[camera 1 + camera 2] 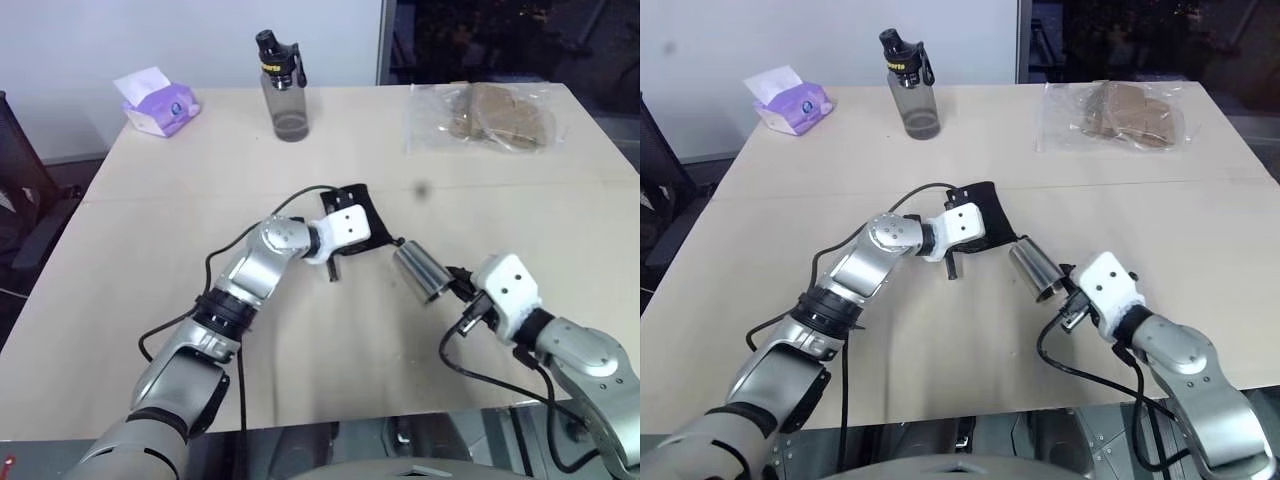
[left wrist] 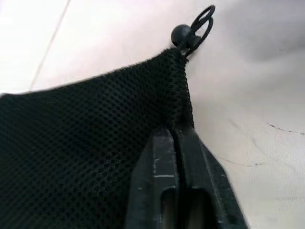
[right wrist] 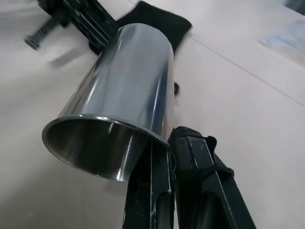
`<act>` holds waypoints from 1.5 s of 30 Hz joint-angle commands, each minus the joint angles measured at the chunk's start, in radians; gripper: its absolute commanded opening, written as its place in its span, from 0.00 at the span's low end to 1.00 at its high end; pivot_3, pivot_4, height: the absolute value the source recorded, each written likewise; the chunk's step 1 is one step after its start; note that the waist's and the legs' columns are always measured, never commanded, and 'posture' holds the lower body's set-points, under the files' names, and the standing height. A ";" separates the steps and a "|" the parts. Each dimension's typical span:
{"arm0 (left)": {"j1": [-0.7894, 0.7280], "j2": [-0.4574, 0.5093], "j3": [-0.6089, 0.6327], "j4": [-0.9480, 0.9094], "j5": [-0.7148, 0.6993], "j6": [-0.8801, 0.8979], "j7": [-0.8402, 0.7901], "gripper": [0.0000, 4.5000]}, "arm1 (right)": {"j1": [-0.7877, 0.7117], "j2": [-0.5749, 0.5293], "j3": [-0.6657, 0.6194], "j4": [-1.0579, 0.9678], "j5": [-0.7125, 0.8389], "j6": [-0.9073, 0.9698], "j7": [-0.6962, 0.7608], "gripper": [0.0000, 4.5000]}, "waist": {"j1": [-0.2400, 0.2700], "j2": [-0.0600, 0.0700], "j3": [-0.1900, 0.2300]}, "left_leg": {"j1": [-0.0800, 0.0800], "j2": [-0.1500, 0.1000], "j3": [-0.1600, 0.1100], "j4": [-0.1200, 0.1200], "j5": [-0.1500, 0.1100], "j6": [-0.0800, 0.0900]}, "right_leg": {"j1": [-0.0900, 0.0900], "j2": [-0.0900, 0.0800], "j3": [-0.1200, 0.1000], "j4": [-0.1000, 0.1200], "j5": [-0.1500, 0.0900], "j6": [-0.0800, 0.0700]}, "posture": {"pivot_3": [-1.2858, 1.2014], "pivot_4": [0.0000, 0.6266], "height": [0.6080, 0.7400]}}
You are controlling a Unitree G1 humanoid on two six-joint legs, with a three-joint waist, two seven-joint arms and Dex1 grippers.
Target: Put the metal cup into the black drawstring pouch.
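Two containers matter here, and both are empty as far as I can see. The black drawstring pouch (image 1: 358,215) lies flat on the table (image 1: 200,180) near its middle, its mesh cloth limp, with the bead (image 2: 180,34) and looped cord lying on the bare tabletop just past one corner. The metal cup (image 1: 418,272) is held off the table at about four o'clock from the pouch and close to it, tipped on its side; the right wrist view looks into its open mouth and I see only bare steel.

Toward ten o'clock on the table sits a purple tissue box (image 1: 160,104) with a white tissue sticking up. At about twelve o'clock stands a grey bottle (image 1: 284,88) with a black cap; whether it holds anything I cannot tell. At two o'clock lies a clear plastic bag (image 1: 485,118) with tan contents that are too blurred through the plastic to name.

Much of the pouch is covered by the left wrist's white housing, so its mouth is hard to make out.

The left arm reaches forward and inward, and the left gripper (image 2: 177,138) points down at the pouch, fingers pressed together on a pinch of the mesh at its edge. The right arm comes in from the lower right, bent at the elbow, and the right gripper (image 3: 170,143) is clamped on the cup's rim, one finger inside the wall and one outside.
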 commanded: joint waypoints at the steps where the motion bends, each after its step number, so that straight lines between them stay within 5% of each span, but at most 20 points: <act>1: -0.060 -0.031 0.057 -0.016 -0.063 0.117 -0.030 0.03 | -0.059 0.025 0.038 0.035 -0.021 -0.044 -0.011 0.00 | 0.000 0.000 0.000 | 0.000 0.000 0.000 0.000 0.000 0.000 | 0.000 0.000 0.000 0.000 0.000 0.000 | 0.52 0.24 1.00; 21: -0.143 -0.102 0.200 -0.104 -0.299 0.631 0.005 0.03 | -0.275 0.260 0.189 0.562 -0.191 -0.372 -0.088 0.00 | -0.004 0.000 0.000 | 0.000 0.000 -0.001 0.000 0.000 0.000 | 0.000 0.000 0.000 0.001 0.000 0.000 | 0.52 0.24 1.00; 31: -0.126 -0.093 0.227 -0.220 -0.364 0.689 0.007 0.03 | -0.369 0.246 0.280 0.710 -0.342 -0.433 -0.049 0.00 | -0.016 -0.001 -0.001 | 0.005 0.000 0.000 0.000 0.000 0.000 | 0.002 0.000 0.001 0.002 0.000 0.000 | 0.52 0.24 1.00; 34: -0.092 -0.061 0.197 -0.290 -0.388 0.680 -0.019 0.03 | -0.407 0.284 0.245 0.733 -0.299 -0.408 -0.042 0.00 | -0.033 -0.001 -0.001 | 0.005 0.001 0.002 0.000 0.000 0.000 | 0.001 0.001 0.004 0.003 0.001 0.000 | 0.52 0.24 1.00; 41: -0.033 -0.039 0.212 -0.347 -0.429 0.692 0.005 0.03 | -0.476 0.571 -0.011 0.696 0.072 -0.089 -0.085 0.00 | -0.022 0.000 0.000 | 0.001 0.002 -0.002 -0.001 0.000 0.000 | -0.003 0.001 0.002 0.005 0.001 -0.001 | 0.52 0.24 1.00; 45: -0.047 -0.072 0.255 -0.354 -0.469 0.723 0.043 0.03 | -0.512 0.601 -0.017 0.713 0.074 -0.063 -0.122 0.00 | -0.016 0.000 0.000 | -0.002 -0.001 -0.002 -0.001 0.000 -0.001 | -0.005 -0.002 0.002 0.003 0.001 -0.001 | 0.52 0.24 1.00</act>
